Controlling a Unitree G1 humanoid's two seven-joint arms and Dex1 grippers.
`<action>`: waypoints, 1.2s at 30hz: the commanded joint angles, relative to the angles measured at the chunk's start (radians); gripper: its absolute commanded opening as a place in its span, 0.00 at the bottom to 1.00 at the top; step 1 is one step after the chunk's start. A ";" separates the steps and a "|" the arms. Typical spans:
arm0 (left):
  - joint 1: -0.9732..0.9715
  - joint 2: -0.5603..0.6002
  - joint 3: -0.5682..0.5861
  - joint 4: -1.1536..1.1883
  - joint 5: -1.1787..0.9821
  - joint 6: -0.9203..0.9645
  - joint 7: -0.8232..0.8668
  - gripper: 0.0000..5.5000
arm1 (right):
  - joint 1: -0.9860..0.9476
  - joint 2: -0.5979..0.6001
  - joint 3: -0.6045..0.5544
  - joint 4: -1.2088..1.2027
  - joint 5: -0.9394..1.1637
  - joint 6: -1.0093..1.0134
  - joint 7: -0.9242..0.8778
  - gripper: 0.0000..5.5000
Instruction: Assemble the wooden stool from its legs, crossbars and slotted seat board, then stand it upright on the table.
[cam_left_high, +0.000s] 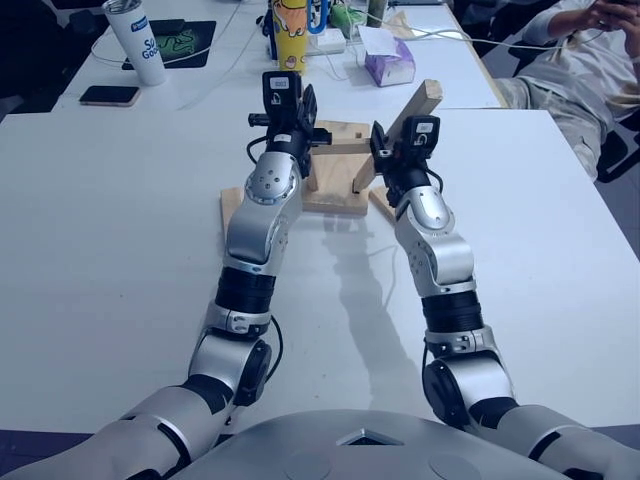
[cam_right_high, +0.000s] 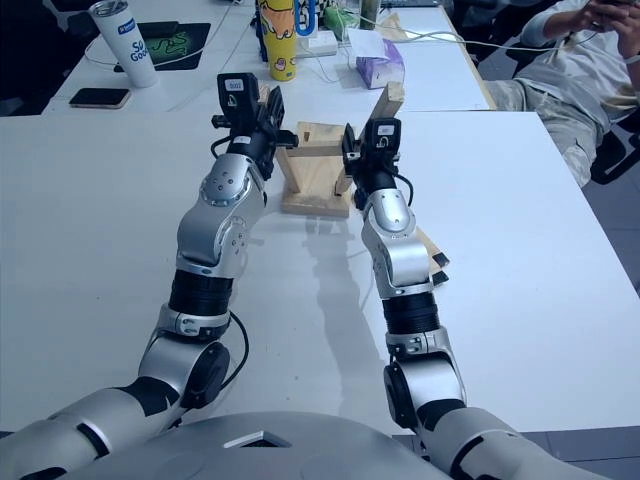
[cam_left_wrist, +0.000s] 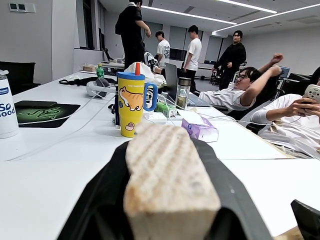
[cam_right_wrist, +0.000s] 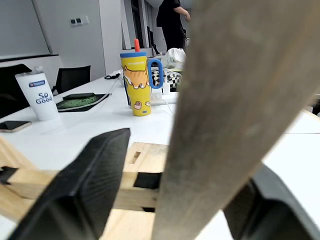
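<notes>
The left gripper (cam_left_high: 308, 128) is clamped on the upper end of a leg (cam_left_wrist: 167, 175). The right gripper (cam_left_high: 392, 150) is closed around a leg (cam_left_high: 422, 100) that slants up towards the far edge of the table (cam_left_high: 120, 250). Both meet over the seat board (cam_left_high: 338, 200), which lies flat near the middle of that edge. The step looks like seating leg against crossbar, so the right arm should square the leg to its slot before pushing while the left braces. On the next table (cam_left_high: 230, 70), a yellow tumbler (cam_left_high: 290, 38) and a white tumbler (cam_left_high: 137, 42) are lidded, contents hidden; a tissue box (cam_left_high: 390, 68) shows one tissue.
</notes>
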 joint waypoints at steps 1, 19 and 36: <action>-0.047 -0.069 -0.076 -0.005 -0.026 0.013 -0.086 0.20 | -0.037 0.060 0.037 -0.034 -0.011 -0.065 0.023 0.59; -0.029 -0.061 -0.062 -0.015 -0.026 0.042 -0.060 0.20 | -0.097 0.021 -0.115 -0.038 -0.054 -0.100 -0.084 0.59; -0.016 -0.020 -0.062 -0.001 0.013 0.020 -0.031 0.28 | -0.107 -0.070 -0.156 -0.248 -0.040 -0.020 -0.019 0.60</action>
